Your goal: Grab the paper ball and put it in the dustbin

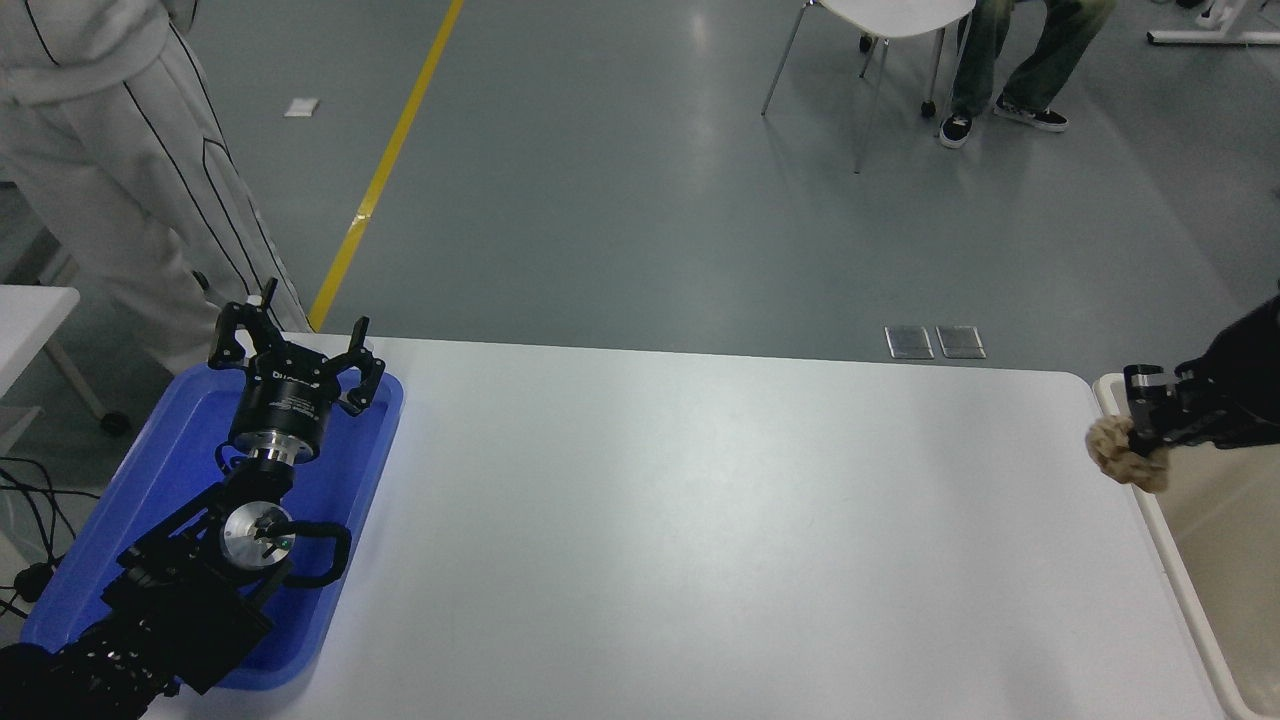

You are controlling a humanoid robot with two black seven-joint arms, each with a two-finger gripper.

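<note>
The tan crumpled paper ball (1122, 452) hangs in my right gripper (1140, 430), which is shut on it and comes in from the right edge. The ball is held in the air over the table's right edge, just at the far part of the cream dustbin's left rim. Only the bin's left part shows at the right edge. My left gripper (297, 352) is open and parked above the blue tray at the left.
A flat blue tray (160, 470) lies at the table's left end under the left arm. A person in pale clothes stands at the far left. Another person sits by a white chair (880, 20) far behind the table.
</note>
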